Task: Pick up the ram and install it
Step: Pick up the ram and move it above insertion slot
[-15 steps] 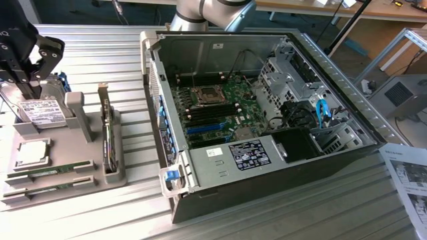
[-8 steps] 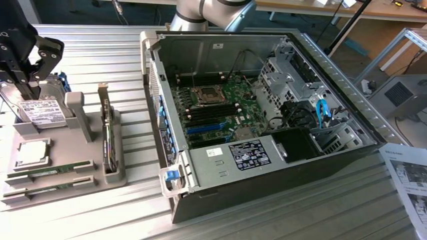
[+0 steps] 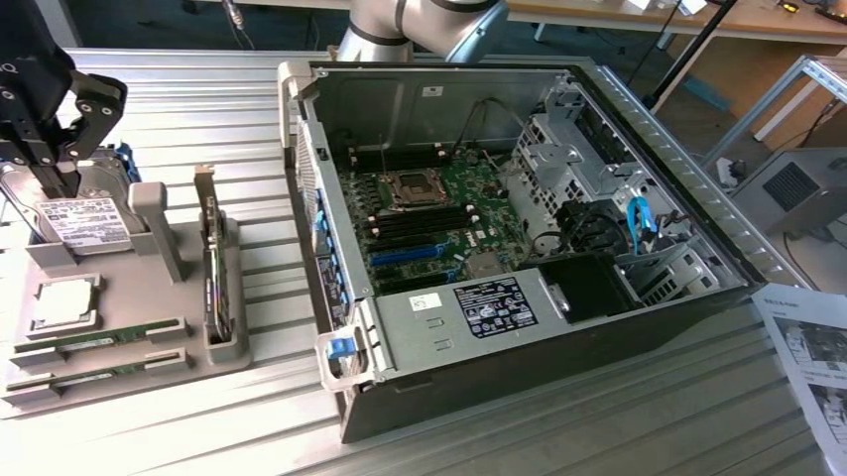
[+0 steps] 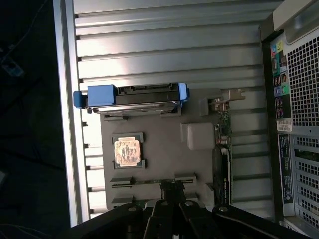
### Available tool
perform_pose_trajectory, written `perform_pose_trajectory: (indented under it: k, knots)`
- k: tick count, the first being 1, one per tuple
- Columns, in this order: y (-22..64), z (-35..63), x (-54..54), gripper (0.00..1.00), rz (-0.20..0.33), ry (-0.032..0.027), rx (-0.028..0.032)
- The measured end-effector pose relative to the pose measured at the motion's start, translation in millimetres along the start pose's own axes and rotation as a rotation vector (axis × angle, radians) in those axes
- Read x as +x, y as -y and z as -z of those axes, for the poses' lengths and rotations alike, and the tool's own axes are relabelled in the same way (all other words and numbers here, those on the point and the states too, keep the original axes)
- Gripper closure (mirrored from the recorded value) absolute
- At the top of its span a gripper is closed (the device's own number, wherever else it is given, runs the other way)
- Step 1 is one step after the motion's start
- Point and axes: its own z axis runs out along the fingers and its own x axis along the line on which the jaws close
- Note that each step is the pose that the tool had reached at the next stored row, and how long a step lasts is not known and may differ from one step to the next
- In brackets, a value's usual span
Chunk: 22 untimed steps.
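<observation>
Clearly the ram (image 3: 103, 339) stands on edge in a slot at the near end of the grey tray (image 3: 139, 297), at the exterior view's left. It looks light, thin, stiff yet fragile, probably best pinched mid-length along its upper edge. The hand (image 3: 56, 177) hovers over the tray's middle, clenched and empty.

A black two-fingered robot gripper (image 3: 56, 174) hangs at the exterior view's far left, its linkage body upright and its tips pointing straight down, with the jaws pressed fully together. The silver-grey tubular robot arm (image 3: 421, 28) appears as a rounded joint at the top middle of that view. Seen from the wrist view, the gripper's dark fingers (image 4: 164, 209) converge to one closed tip.
</observation>
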Motion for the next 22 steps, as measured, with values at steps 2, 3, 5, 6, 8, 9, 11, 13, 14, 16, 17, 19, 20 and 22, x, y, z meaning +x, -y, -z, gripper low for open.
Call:
perform_pose_trajectory:
  k: [2,3,5,6,8,9,11,13,14,16,17,19,20,22]
  knots:
    - [0.0,0.0,0.0,0.89,0.0,0.0,0.0]
    - [0.1,0.0,-0.1,0.89,0.003,0.0,0.0]
    - [0.1,0.1,0.0,0.89,0.036,-0.0014,0.0001]
    - [0.2,0.1,0.0,0.89,0.055,-0.0021,0.0001]
    - [0.2,-0.1,0.0,0.89,0.087,-0.0031,-0.0001]
    - [0.2,-0.1,0.0,0.89,0.103,-0.0037,-0.0001]
    - [0.2,0.0,0.0,0.89,0.127,-0.0047,-0.0001]
    - [0.2,-0.1,0.0,0.89,0.164,-0.0061,0.0]
    - [0.2,-0.1,0.0,0.89,0.18,-0.0067,-0.0001]
    - [0.2,-0.4,0.0,0.89,0.212,-0.0079,0.0]
    - [0.2,-0.6,0.0,0.89,0.232,-0.0087,-0.0001]
    - [0.3,-1.3,0.0,0.89,0.276,-0.0102,-0.0001]
    - [0.3,-1.6,0.0,0.89,0.293,-0.0109,-0.0001]
    - [0.4,-2.1,0.0,0.89,0.319,-0.0118,-0.0001]
